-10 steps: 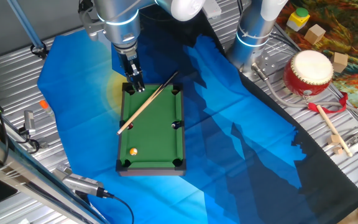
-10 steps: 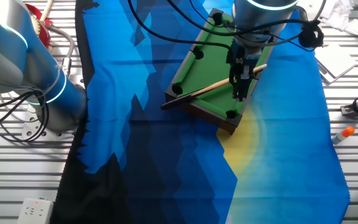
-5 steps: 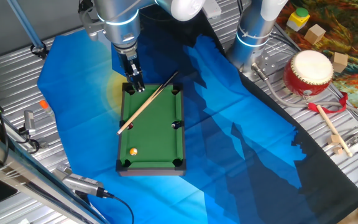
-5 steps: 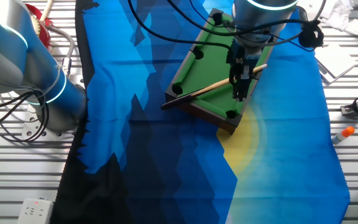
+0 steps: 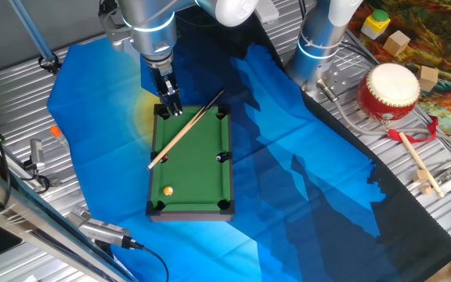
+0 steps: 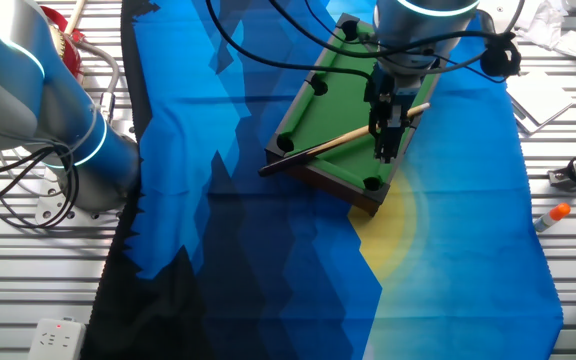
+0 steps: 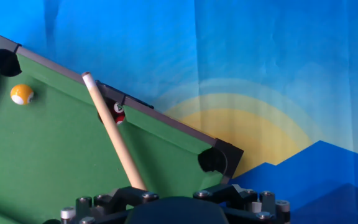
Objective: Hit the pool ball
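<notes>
Showing red ball (image 7: 119,112) by cue (image 7: 113,129): hand view only; gripper (image 5: 173,108) open; pool ball (image 5: 167,190) far end.

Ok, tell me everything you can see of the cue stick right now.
The cue stick is a thin, straight, light wooden-looking rod with a pale tip. It lies diagonally across the green pool table, both ends sticking out past the rails. In the hand view its tip end rests over the rail by a side pocket that holds a red ball, while its other end runs under the gripper. The fingers do not clamp it. The orange pool ball sits apart from it, near a far corner pocket.
</notes>
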